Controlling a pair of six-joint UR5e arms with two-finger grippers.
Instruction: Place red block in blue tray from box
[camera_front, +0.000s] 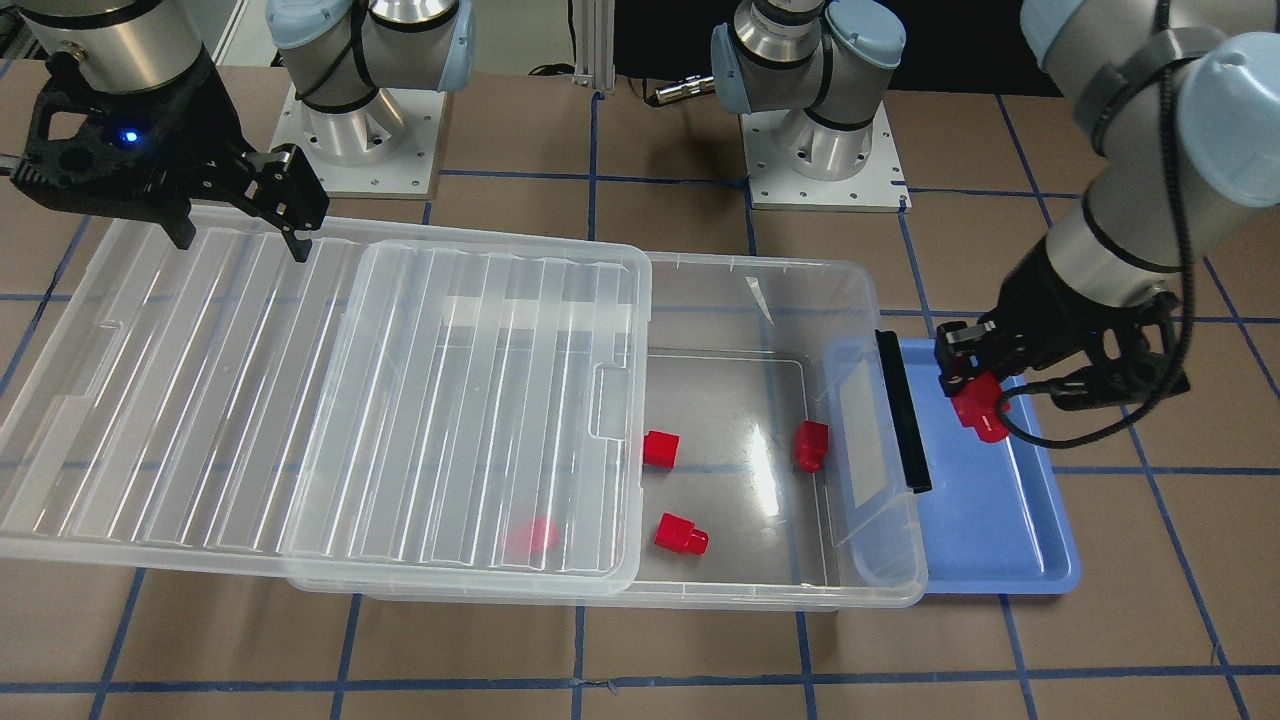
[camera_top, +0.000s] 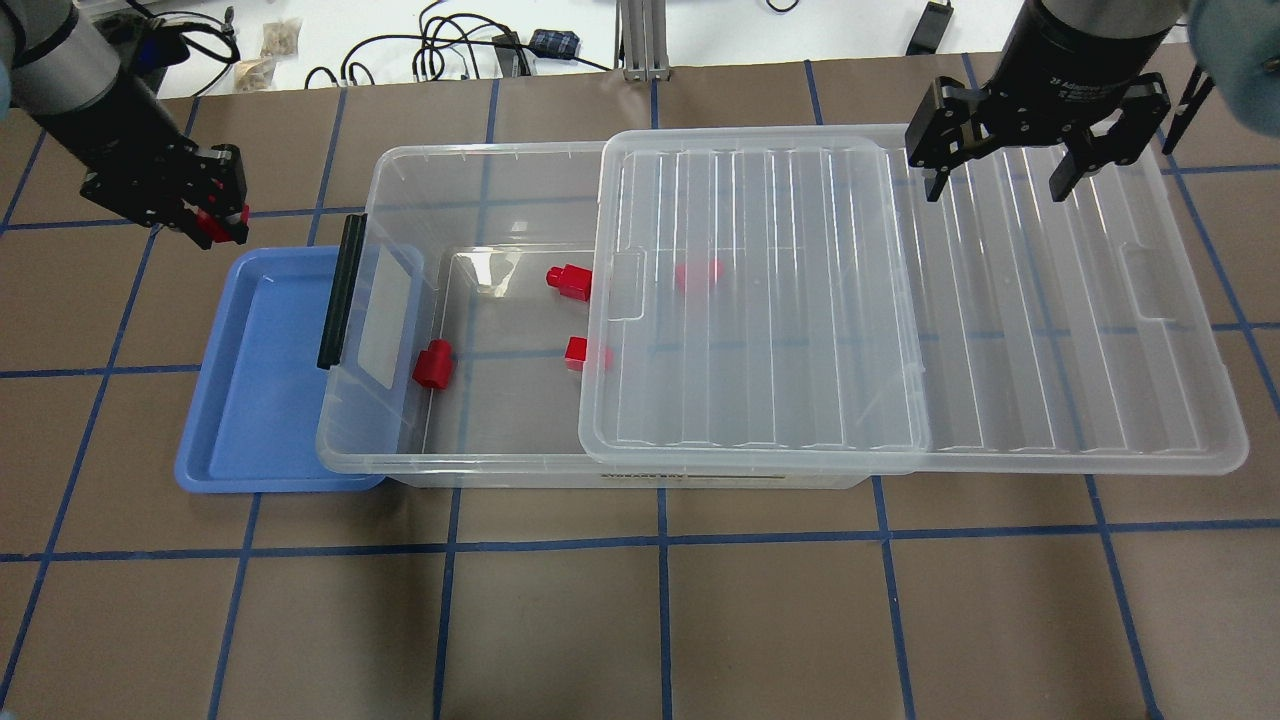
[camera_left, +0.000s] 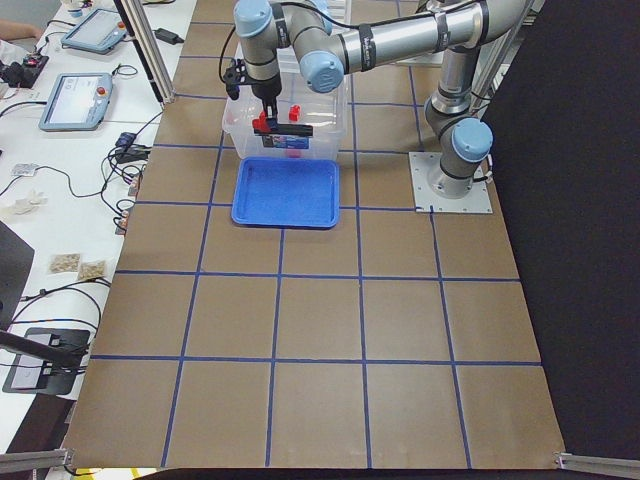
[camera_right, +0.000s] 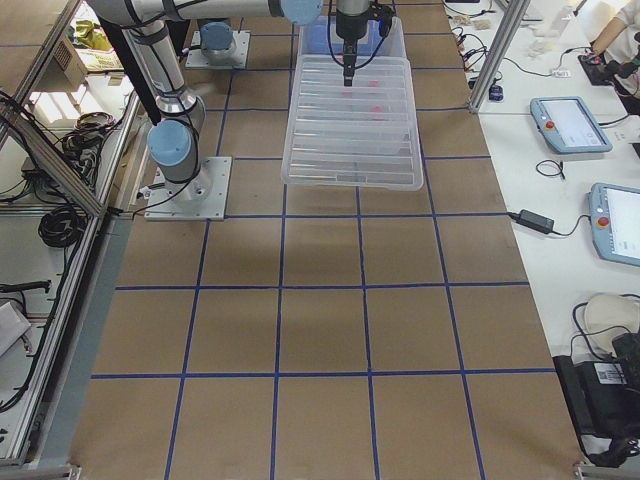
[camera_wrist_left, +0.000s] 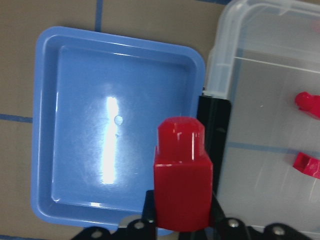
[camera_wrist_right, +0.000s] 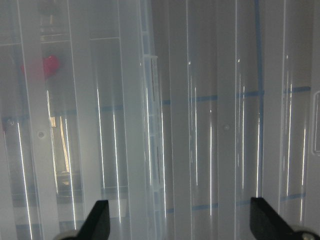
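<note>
Left gripper (camera_front: 962, 385): clamped on a red block (camera_front: 980, 412), one finger on each side of its boxy body.
Held block: up in the air, with its stub pointing away from the fingers. In the left wrist view it hangs over the tray's edge next to the handle. It touches neither the tray nor the box.
Tray (camera_top: 255, 400): flat on the table at the robot's left, close against the handle end of the box. The box's rim overlaps its near edge in the overhead view. There are no blocks in it.
Box (camera_top: 480, 165): lies lengthwise across the table, with its left part uncovered.
Handle (camera_top: 340, 290): a black bar on the box end that faces the tray.
Lid (camera_top: 1000, 320): ribbed and clear. It lies over the box's right part and sticks out well past that end.
Blocks in the box: three sit on the uncovered floor. One (camera_top: 433, 363) is near the handle end. One (camera_top: 570, 282) lies towards the far wall with its stub pointing left. One (camera_top: 585, 353) sits at the lid's edge, partly under it. A fourth (camera_top: 697, 274) shows only as a red blur through the lid.
Right gripper (camera_top: 995, 185): fingers spread wide and holding nothing. It hangs over the far edge of the lid's overhanging part, and it does not touch the lid.
</note>
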